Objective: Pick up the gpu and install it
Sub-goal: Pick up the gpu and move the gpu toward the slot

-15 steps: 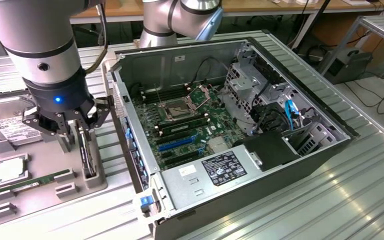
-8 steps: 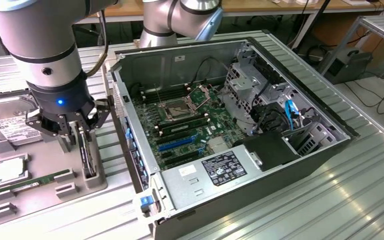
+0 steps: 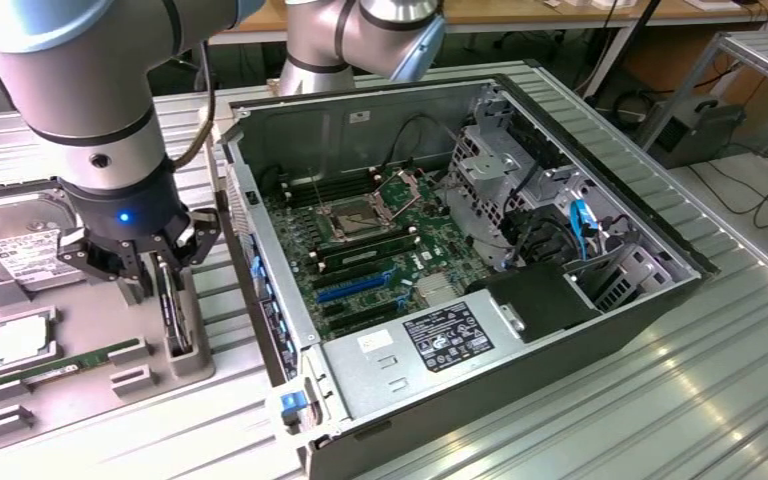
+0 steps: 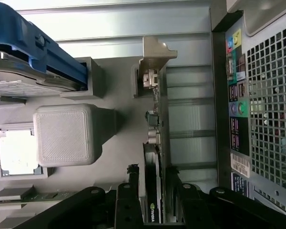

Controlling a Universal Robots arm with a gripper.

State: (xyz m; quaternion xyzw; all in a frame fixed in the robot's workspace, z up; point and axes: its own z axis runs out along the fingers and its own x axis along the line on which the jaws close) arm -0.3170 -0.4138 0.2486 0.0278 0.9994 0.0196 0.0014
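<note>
The gpu (image 3: 175, 312) is a thin black card standing on edge in a slot of the grey parts tray (image 3: 91, 400), at the exterior view's left beside the open computer case. My gripper (image 3: 160, 278) has come down over it, open, with one finger on each side of the card and a small gap showing at each. In the wrist view the gpu (image 4: 156, 138) runs away from the gripper (image 4: 155, 207), its silver bracket at the far end. The fingers (image 4: 128, 202) straddle the card's near end.
The tower case (image 3: 651, 300) lies open with the motherboard (image 3: 371, 240) and its blue slot (image 3: 353, 285) exposed. On the tray lie a hard drive (image 3: 17, 250), a processor (image 3: 21, 340) and a green memory stick (image 3: 64, 370). The case's rear panel (image 4: 267, 95) stands close beside the card.
</note>
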